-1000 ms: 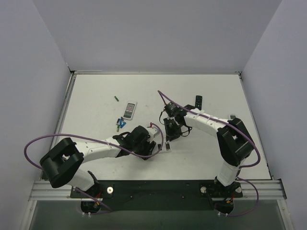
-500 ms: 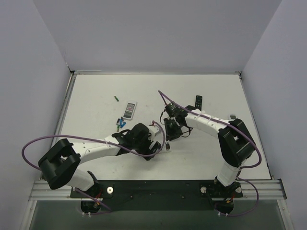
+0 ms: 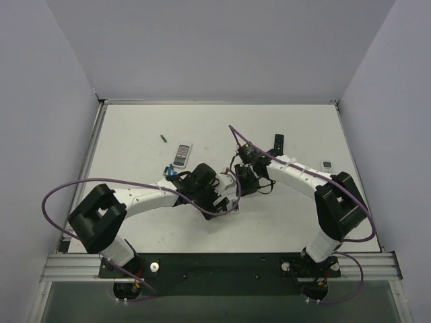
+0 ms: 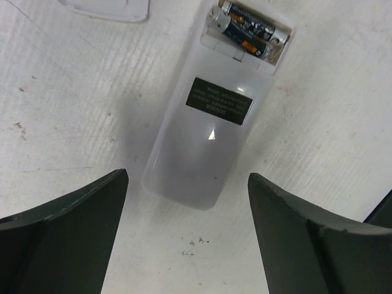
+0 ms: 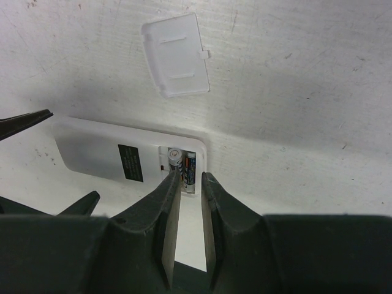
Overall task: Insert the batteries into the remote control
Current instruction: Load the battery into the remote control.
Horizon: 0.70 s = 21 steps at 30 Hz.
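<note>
Remote control (image 4: 202,147) is being supported back-up by tabletop (image 3: 135,134), approx. mid, compartment open w/ two batteries (image 4: 248,30) inside. Left pincer (image 4: 188,176) is closing from a wide spread astride remote's end, w/o contact. Right pincer (image 5: 190,176) is being held narrowly apart at batteries; whether it is pinching can't be told.

Matte white tabletop (image 3: 135,128): scuffed and speckled in the wrist views. White rectangular remote with grey face and dark buttons (image 3: 182,154): flat, left of centre. Slim black remote (image 3: 279,142): flat, far right. Small white rectangular item (image 3: 326,164): near right edge, type indeterminate. Plain pale walls (image 3: 215,47): three sides enclosed.
</note>
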Motion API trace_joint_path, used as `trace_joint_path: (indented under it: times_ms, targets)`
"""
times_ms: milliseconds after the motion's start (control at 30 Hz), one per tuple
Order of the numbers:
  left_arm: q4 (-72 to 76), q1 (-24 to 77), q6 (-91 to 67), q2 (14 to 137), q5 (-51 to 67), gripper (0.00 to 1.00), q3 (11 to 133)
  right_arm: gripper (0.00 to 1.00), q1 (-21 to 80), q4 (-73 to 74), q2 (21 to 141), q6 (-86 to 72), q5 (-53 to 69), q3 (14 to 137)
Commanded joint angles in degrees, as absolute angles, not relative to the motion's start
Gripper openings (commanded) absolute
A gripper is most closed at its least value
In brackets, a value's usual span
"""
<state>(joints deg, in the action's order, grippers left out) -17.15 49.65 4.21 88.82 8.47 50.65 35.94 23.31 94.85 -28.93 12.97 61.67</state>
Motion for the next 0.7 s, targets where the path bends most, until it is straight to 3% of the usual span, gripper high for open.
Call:
trace_joint_path:
  times_ms: [0,300,667]
  targets:
    - [-21.43,49.22,9.49,91.4,11.34,0.9,54.75,0.17,35.86,23.91,92.55,-29.0,12.74,61.0]
    - [-22.32,50.1,10.46,92.9,11.34,0.77,55.55,0.17,35.86,23.56,93.77,-29.88,13.45,61.52]
    - [-23.2,52.2,11.07,94.48,10.11,0.68,56.43,0.17,35.86,22.68,95.62,-32.08,14.41,62.14]
